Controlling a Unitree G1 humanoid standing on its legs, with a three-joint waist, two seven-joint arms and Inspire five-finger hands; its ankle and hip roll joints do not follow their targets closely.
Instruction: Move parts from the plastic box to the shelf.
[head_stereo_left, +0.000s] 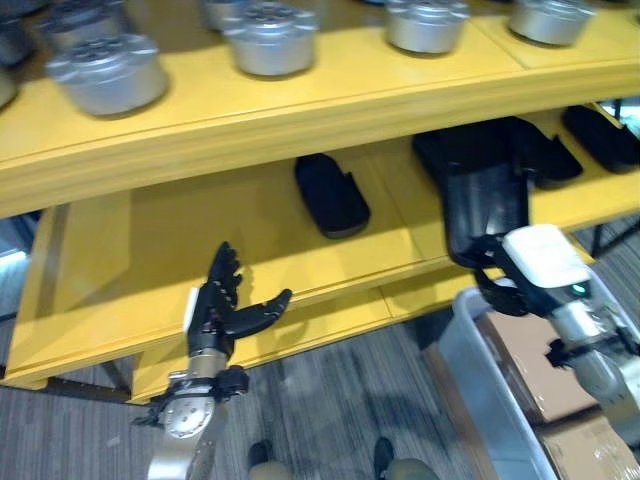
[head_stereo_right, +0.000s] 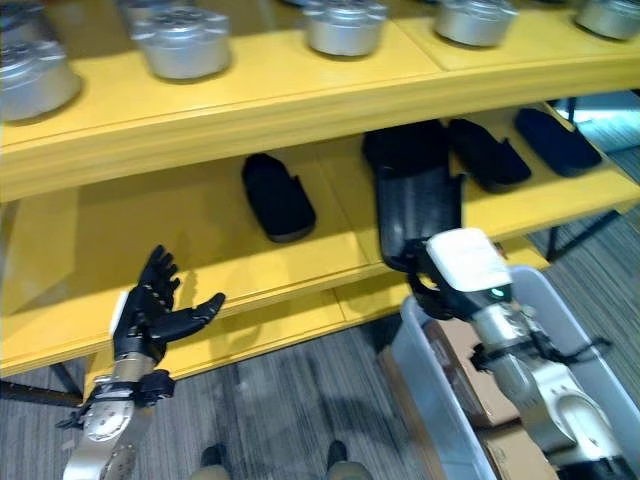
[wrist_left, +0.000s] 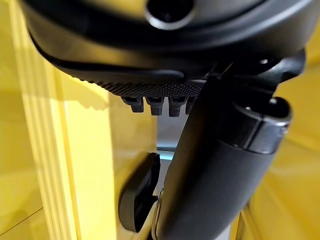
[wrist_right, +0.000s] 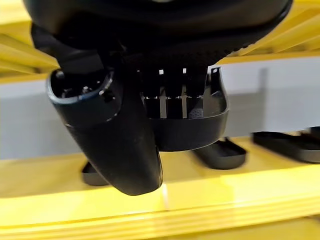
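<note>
Yellow shelf (head_stereo_left: 120, 260), black part going onto the lower level
Your right hand (head_stereo_right: 455, 265) has fingers clamped on the black part (head_stereo_right: 418, 215), long axis pointing inward; left hand (head_stereo_left: 222, 305) idles, fingers apart

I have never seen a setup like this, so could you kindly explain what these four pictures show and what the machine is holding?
This is a humanoid robot with two dark hands. Two pictures come from its head, looking down at a yellow shelf; the other two come from cameras on its wrists. Silver round parts sit on the upper level, flat black parts on the lower. The right hand grips one black part at the lower level's front edge, above the clear plastic box. The left hand is open and holds nothing, near the shelf's front edge.
</note>
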